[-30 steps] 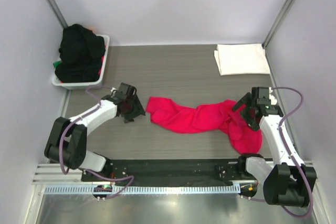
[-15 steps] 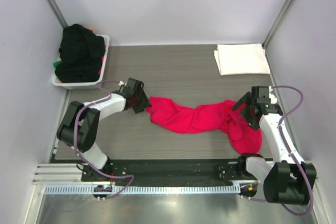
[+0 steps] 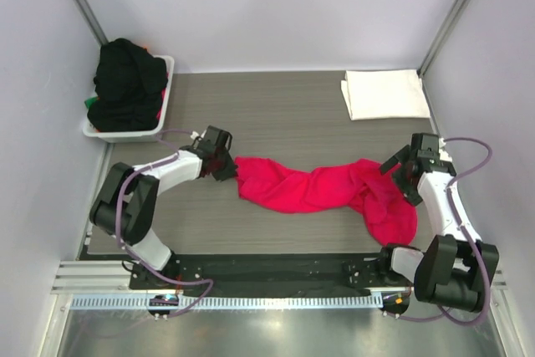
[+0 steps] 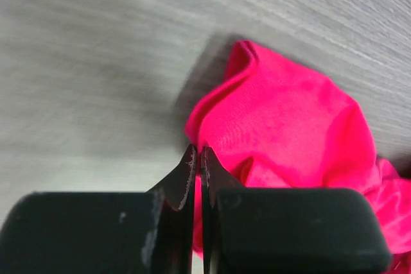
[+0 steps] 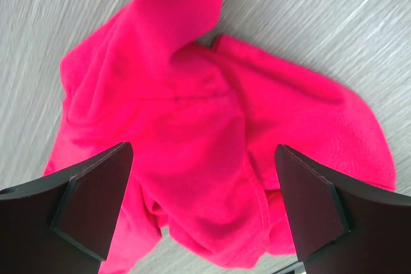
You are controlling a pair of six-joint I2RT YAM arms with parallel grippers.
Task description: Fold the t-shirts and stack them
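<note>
A bright pinkish-red t-shirt (image 3: 322, 190) lies crumpled in a long band across the middle of the table. My left gripper (image 3: 228, 166) sits low at its left end. In the left wrist view the jaws (image 4: 200, 153) are shut, with the shirt's edge (image 4: 282, 126) pinched between the tips. My right gripper (image 3: 399, 175) hangs open over the shirt's bunched right end. The right wrist view shows both fingers (image 5: 90, 200) wide apart above the red cloth (image 5: 199, 126), nothing between them. A white t-shirt (image 3: 384, 94) lies folded in a rectangle at the back right.
A white slotted basket (image 3: 127, 130) stands at the back left, heaped with black t-shirts (image 3: 125, 81); a bit of green cloth (image 3: 88, 104) peeks out at its left side. Grey walls close in the table on the left, back and right.
My left gripper has slid right to the red shirt's left edge and shut on it. The right gripper has stayed open and shifted slightly right above the shirt's right end.
</note>
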